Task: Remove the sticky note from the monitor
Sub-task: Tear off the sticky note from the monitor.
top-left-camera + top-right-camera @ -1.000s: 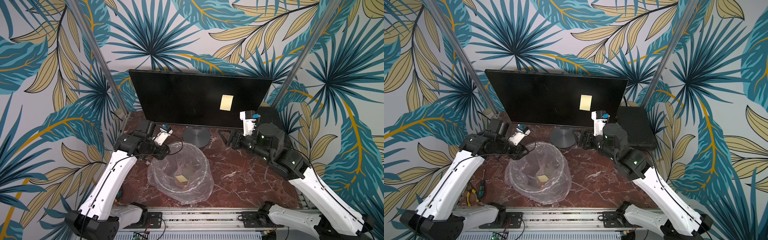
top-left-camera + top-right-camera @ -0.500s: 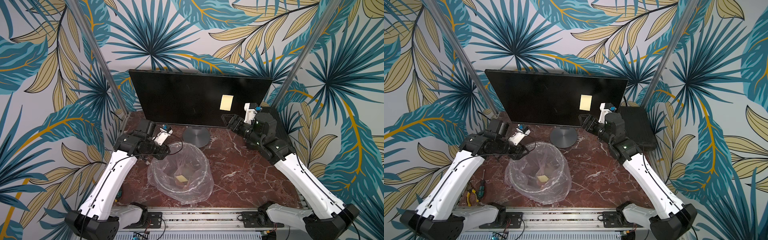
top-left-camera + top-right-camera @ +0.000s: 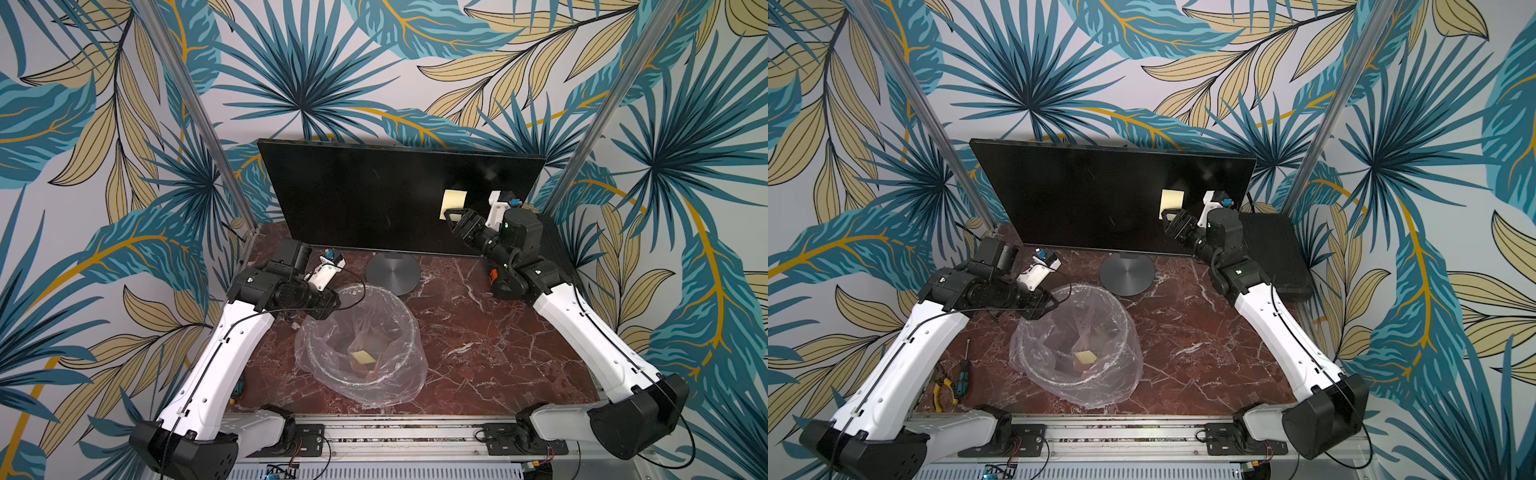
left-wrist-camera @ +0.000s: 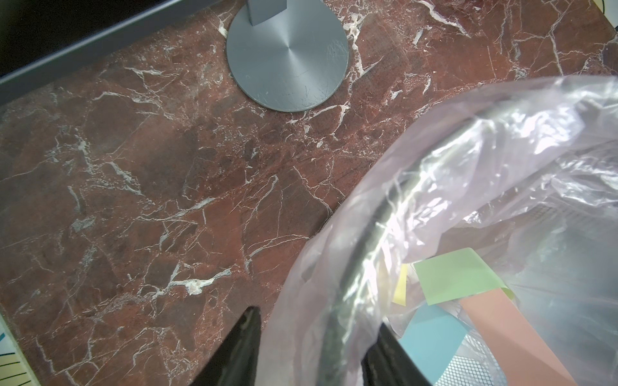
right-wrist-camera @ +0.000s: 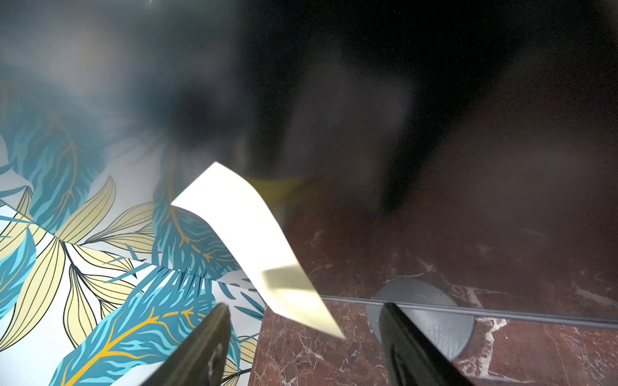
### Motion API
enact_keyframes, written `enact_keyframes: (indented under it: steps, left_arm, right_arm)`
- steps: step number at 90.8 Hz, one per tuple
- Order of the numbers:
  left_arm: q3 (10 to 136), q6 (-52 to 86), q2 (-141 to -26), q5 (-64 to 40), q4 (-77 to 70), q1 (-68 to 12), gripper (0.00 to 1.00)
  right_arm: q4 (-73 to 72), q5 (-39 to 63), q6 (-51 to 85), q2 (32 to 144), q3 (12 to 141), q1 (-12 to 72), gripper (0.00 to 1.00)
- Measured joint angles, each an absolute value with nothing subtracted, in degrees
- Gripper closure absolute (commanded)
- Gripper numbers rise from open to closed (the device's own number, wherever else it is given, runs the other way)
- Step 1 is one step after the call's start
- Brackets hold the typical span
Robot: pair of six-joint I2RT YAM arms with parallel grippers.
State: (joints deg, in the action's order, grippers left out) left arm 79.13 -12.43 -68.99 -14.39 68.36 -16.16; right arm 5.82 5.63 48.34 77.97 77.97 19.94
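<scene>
Monitor upright at the back, lined bin in front with my left gripper part-open astride its rim, I can't tell if it's clamping. Right gripper is up at the screen, jaws wide and empty; sticky note is stuck there on that arm's side, curled lower edge just ahead of the gap. Risk: close off-line and a fingertip scrapes the panel or only nicks a corner, so the paper slips out
</scene>
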Motion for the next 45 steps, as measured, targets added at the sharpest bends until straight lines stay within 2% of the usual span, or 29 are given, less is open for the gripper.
enact_keyframes:
  steps: [45]
  left_arm:
    - [79.13, -12.47, -68.95, -14.63, 68.38, -16.16, 0.49]
  right_arm:
    - [4.95, 5.85, 46.44, 80.38, 82.98, 19.2, 0.37]
